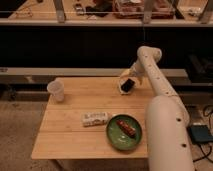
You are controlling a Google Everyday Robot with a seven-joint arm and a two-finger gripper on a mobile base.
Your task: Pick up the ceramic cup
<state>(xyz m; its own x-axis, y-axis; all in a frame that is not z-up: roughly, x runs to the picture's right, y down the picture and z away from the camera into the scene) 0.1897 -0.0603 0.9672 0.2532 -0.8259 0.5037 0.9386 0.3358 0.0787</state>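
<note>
The ceramic cup (pixel 56 90) is a small plain whitish tapered cup. It stands upright near the back left corner of the wooden table (pixel 75 135). My gripper (pixel 127 85) is at the end of the white arm (pixel 155 80), low over the table's back right part. It is far to the right of the cup and does not touch it.
A green plate (pixel 116 140) with a reddish-brown snack (pixel 126 128) sits at the front right of the table. A white packet (pixel 95 118) lies left of the plate. My arm's thick white base (pixel 167 135) stands at the table's right edge. A dark counter runs behind.
</note>
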